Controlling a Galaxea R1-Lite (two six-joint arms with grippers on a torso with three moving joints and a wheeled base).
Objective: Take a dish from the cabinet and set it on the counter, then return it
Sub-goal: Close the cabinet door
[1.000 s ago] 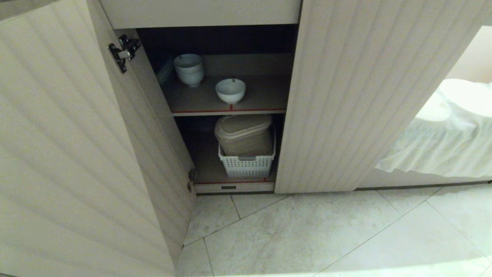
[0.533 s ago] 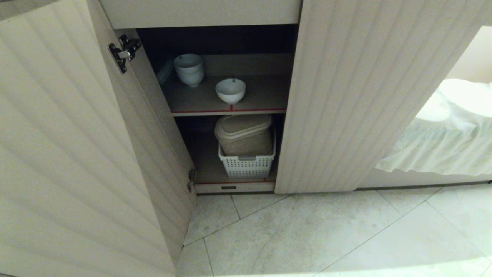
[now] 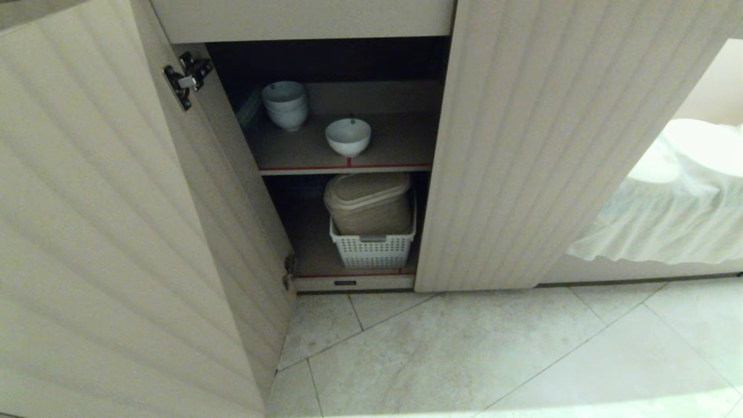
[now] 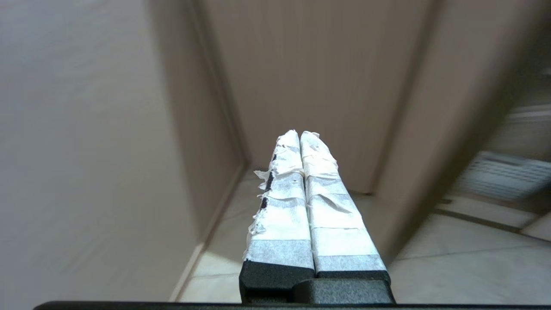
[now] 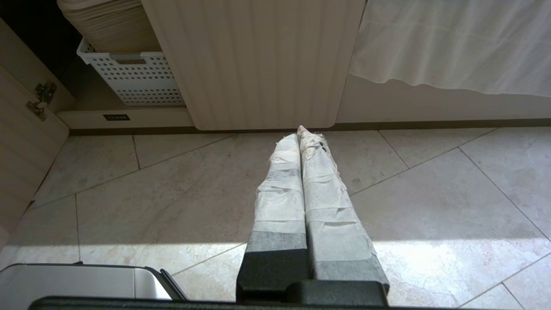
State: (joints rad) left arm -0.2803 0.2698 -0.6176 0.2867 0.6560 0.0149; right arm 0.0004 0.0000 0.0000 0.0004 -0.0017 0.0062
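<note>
Left gripper (image 4: 300,134) sits low beside the open fluted door (image 3: 116,232), taped fingers pressed together, nothing held. Inside the cabinet (image 3: 511,145), a stack of white bowls (image 3: 285,104) sits at the upper shelf's left; just right of it, alone near the red-taped edge, the dish (image 3: 348,136) stands upright, plain glossy white, deep-sided. Below, a white basket (image 3: 373,251) holds a beige container (image 3: 368,203). Right gripper (image 5: 301,130) hangs over the floor tiles (image 5: 172,193), fingers together, empty.
</note>
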